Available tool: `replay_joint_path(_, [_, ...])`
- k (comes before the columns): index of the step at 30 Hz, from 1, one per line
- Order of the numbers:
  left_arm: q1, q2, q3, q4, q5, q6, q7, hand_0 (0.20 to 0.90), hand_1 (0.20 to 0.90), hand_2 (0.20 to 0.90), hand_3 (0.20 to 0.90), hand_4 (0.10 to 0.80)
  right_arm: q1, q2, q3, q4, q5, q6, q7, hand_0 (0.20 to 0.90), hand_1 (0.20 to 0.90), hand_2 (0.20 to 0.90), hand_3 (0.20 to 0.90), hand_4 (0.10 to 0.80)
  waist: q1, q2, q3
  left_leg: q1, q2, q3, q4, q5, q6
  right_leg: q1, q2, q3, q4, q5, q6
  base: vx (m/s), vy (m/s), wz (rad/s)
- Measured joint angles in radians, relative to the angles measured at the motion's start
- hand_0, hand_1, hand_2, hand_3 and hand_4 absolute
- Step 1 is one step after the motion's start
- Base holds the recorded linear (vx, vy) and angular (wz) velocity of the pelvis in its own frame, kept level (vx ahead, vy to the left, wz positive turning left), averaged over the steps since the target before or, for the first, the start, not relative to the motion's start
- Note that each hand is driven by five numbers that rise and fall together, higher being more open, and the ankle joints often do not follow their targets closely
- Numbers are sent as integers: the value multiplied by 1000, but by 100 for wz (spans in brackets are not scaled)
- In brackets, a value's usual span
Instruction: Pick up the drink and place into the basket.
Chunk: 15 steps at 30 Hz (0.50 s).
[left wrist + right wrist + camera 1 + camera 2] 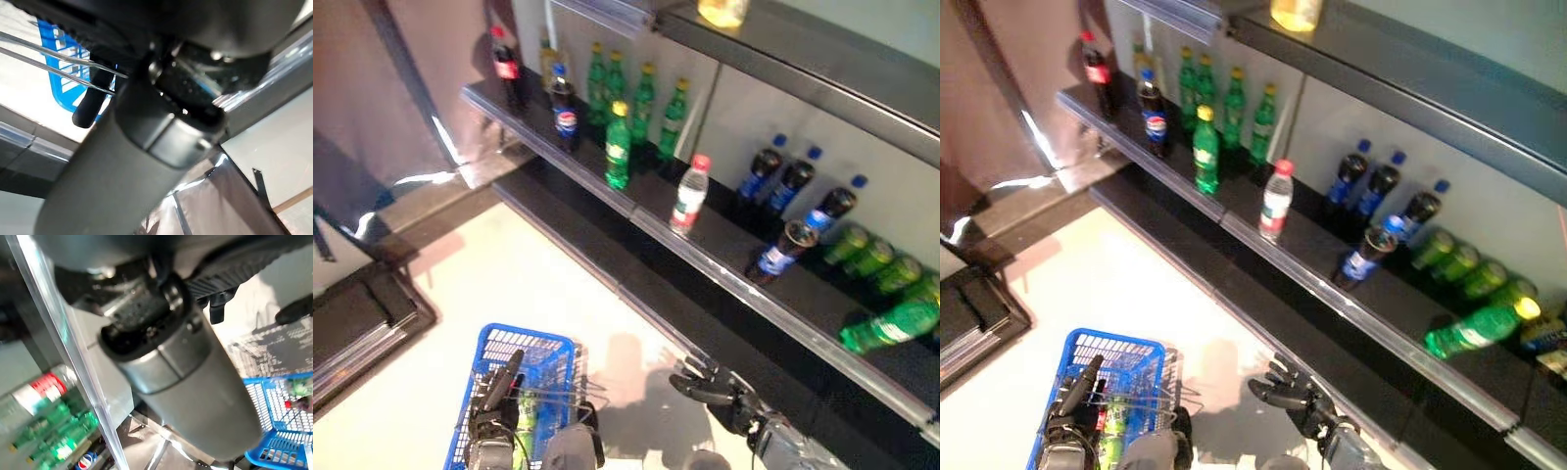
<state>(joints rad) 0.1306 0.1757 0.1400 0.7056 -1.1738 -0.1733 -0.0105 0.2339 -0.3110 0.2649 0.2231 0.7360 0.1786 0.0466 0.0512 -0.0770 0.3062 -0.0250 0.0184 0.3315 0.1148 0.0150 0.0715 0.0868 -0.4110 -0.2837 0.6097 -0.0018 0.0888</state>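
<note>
So the blue basket hangs from the left hand at the robot's lower left, and it looks like there's already a green bottle lying inside it. That part of the job seems done, at least for one drink.

The left hand is at the basket's wire handle, fingers apparently round it, so it looks to be holding the basket up.

The right hand hangs low in front of the shelf with fingers spread and loose, nothing in it.

Plenty of drinks remain on the shelf: a clear bottle with a red cap, a green bottle with a yellow cap, dark cola bottles. If another one's wanted, the right hand has to reach up for it, otherwise it's basically finished.
</note>
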Motion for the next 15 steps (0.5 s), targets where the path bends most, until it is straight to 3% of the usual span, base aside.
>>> replay_joint_path(1, [-1,5,-23,-5,15,5,0,300,300,300,200,100,1,4,0,-1,6,-5,-6,900,900,900,900,800,-9,15,3,3,0,-25,-37,0,1,-33,45,33,32,-34,20,199,300,97])
replay_joint_path(2, [-1,16,-54,-18,32,11,0,300,300,300,200,100,2,5,0,-1,9,-8,-10,900,900,900,900,800,-19,27,-3,4,5,-47,-97,-1,-4,-74,121,49,18,-93,23,253,250,115])
replay_joint_path(3, [-1,31,-75,-28,51,13,-1,300,300,300,200,100,1,8,-1,6,9,-13,-12,900,900,900,900,800,-34,19,-7,6,3,-41,-135,-29,-40,-107,189,49,-34,-120,12,256,192,111])
replay_joint_path(4, [-1,52,-95,-40,64,15,-1,300,300,300,200,100,4,17,-11,9,10,-21,-13,900,900,900,900,800,-43,-17,-11,-19,-17,-31,-54,-53,-13,-142,210,73,-72,-155,31,264,143,85])
replay_joint_path(5, [7,55,-112,-56,71,18,-1,300,300,300,200,100,7,9,-22,11,10,-42,-14,900,900,900,900,800,-52,-17,-5,-4,-33,-36,-12,-34,46,-174,228,85,-69,-204,59,280,120,76])
replay_joint_path(6, [5,58,-130,-55,79,36,5,300,300,300,200,100,-9,15,-29,43,11,-45,-24,900,900,900,900,800,-71,-37,-9,10,-70,-52,-31,-40,49,-202,243,131,-108,-218,34,359,113,70])
replay_joint_path(8, [0,56,-175,-61,127,38,4,300,300,300,200,100,-10,15,-57,81,13,-57,-30,900,900,900,900,800,-107,-35,-14,24,-92,-58,-55,-41,56,-260,307,146,-224,-195,10,448,72,80])
replay_joint_path(10, [-4,48,-195,-61,157,47,1,300,300,300,200,100,-12,15,-73,122,22,-58,-45,900,900,900,900,800,-117,-33,-20,41,-111,-76,-81,-38,51,-322,346,150,-323,-118,19,434,45,49])
replay_joint_path(13, [-2,35,-205,-55,168,85,-1,300,300,300,200,100,9,15,-82,124,58,-57,-77,900,900,900,900,800,-126,-32,-26,93,-150,-110,-104,-56,74,-368,353,114,-412,5,19,552,92,31])
replay_joint_path(15, [7,26,-210,-48,168,116,-1,300,300,300,200,100,14,27,-90,138,62,-57,-90,900,900,900,900,800,-142,-28,-29,145,-162,-131,-94,-100,75,-367,349,75,-444,58,-5,498,85,27])
